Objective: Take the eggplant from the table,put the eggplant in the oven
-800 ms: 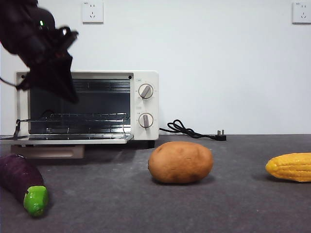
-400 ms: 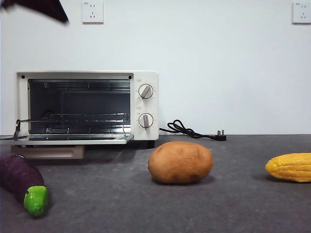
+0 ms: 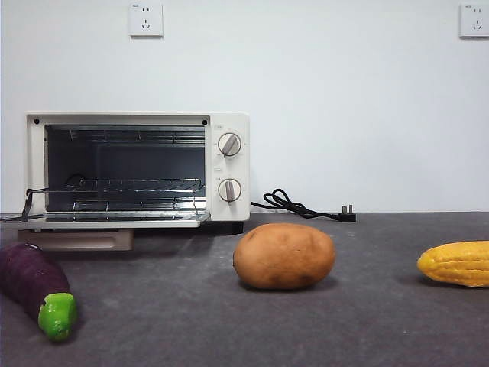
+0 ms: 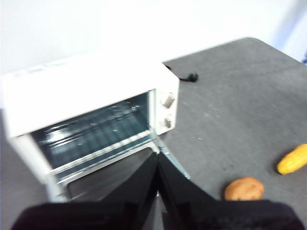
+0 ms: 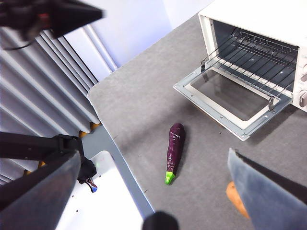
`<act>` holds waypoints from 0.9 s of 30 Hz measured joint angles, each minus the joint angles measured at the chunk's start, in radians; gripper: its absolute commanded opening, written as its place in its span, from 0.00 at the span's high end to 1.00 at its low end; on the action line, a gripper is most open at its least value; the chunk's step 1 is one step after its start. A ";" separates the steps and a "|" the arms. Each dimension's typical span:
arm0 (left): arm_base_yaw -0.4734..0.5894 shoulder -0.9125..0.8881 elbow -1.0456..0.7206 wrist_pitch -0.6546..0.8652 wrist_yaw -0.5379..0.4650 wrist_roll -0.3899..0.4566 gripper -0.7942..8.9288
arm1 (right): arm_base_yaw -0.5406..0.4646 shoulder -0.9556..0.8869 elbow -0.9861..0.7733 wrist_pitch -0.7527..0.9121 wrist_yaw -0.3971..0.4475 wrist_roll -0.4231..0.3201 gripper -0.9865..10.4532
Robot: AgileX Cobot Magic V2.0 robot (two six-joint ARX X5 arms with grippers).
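The dark purple eggplant (image 3: 34, 287) with its green stem cap lies on the grey table (image 3: 367, 321) at the front left, before the oven (image 3: 137, 168). The oven door hangs open and its wire rack is bare. No gripper touches the eggplant. My left gripper (image 4: 157, 160) hovers high above the oven (image 4: 96, 115), jaws pressed together and empty. My right gripper (image 5: 153, 154) is held high over the table, jaws spread wide, looking down on the eggplant (image 5: 175, 151) and the open oven (image 5: 254, 72). Neither arm shows in the front view.
A brown potato (image 3: 283, 256) sits mid-table and a yellow corn cob (image 3: 457, 263) at the right edge. A black power cord (image 3: 302, 206) lies behind, right of the oven. The table's rounded corner (image 5: 98, 96) is near the eggplant. The other arm (image 5: 53, 14) shows dark and high.
The dark arm that hung in front of the oven's upper left has risen and left the front view. The eggplant, potato and corn have not moved.
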 measured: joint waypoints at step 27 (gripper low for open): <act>0.000 -0.196 0.005 -0.179 -0.156 -0.013 0.92 | 0.277 0.211 0.001 -0.019 0.080 -0.003 0.34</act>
